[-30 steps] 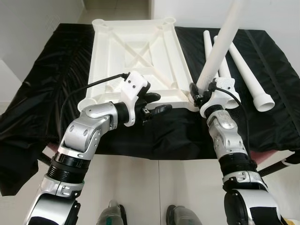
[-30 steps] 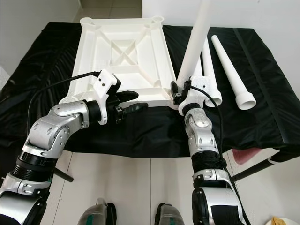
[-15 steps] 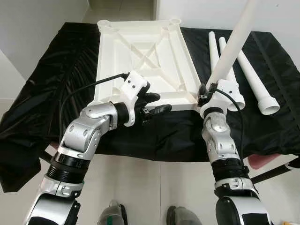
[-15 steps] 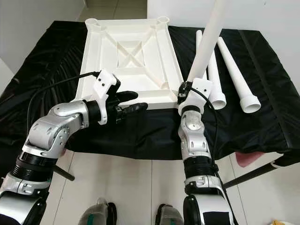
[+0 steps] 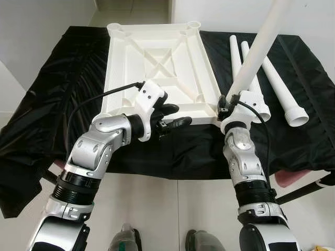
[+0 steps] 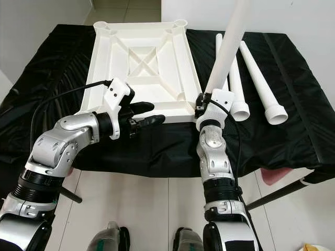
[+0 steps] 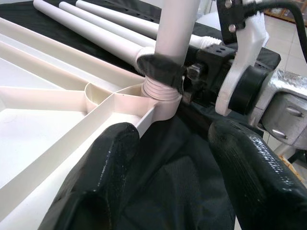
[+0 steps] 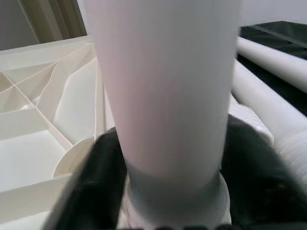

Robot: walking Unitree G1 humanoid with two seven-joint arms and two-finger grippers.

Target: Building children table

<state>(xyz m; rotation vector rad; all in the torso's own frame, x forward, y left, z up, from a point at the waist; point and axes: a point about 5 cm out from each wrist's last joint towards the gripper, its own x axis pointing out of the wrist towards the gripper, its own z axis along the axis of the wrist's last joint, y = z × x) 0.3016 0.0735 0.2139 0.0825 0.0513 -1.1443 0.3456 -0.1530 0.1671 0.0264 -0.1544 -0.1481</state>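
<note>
Left eye: white tabletop lay upside down, ribs up, on the black-covered table. Right gripper pinched a white leg low on its shaft, at the tabletop's near right corner; leg stood up, tilted away to the right. 3 more legs lay side by side on the cloth right of the tabletop. Left gripper hovered at the tabletop's near edge, fingers spread, holding nothing.

Right eye: same layout. Corner socket sat right under the held leg's base. Loose legs lay with flared ends toward the robot.

Left wrist: both left fingers were wide apart over black cloth, 1 just beside the tabletop rim. Leg's threaded end sat in the corner socket, right gripper's black fingers wrapped round the shaft just above it.

Right wrist: leg shaft ran close past the lens, black fingers pressed on both sides. Tabletop ribs showed behind, loose legs off to the side.
</note>
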